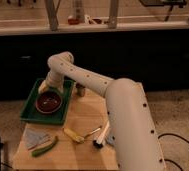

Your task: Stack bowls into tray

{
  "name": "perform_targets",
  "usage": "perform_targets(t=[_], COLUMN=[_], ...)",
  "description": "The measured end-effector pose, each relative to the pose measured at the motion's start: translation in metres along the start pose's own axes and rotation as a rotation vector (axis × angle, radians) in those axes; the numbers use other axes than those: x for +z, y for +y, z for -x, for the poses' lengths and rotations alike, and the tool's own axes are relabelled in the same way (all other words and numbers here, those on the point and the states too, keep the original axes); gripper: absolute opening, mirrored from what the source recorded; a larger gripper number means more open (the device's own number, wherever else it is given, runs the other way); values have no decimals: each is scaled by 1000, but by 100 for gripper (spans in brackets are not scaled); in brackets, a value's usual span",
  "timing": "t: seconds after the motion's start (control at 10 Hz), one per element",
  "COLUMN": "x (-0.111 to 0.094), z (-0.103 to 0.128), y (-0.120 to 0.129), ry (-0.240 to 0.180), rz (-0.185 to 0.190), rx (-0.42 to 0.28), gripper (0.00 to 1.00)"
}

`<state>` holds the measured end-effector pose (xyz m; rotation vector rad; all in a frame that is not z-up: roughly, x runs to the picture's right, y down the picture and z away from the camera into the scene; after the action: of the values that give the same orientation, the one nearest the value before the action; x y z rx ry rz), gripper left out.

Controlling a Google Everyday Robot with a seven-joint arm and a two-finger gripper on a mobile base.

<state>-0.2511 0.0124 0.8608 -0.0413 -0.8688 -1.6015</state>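
Note:
A glossy dark red-brown bowl (49, 102) lies in the green tray (30, 117) at the table's back left. It may be more than one bowl nested; I cannot tell. My gripper (46, 89) hangs at the end of the white arm, which bends down over the tray. It sits just above the bowl's far rim. Its jaws stand open and nothing is lifted in them.
A small metal cup (80, 90) stands right of the tray. In front lie a grey cloth (35, 137), a green curved item (44, 148), a yellow item (73, 134) and a white-handled utensil (102, 136). The wooden table's (80, 112) edges are close. My arm's thick link covers the right side.

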Motion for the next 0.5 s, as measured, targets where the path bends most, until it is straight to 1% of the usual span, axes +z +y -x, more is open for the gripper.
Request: perform_targets(t=[0.5], x=[-5], z=[-2], y=[2], ry=[6], rz=[-3], rx=[-6], gripper=[75])
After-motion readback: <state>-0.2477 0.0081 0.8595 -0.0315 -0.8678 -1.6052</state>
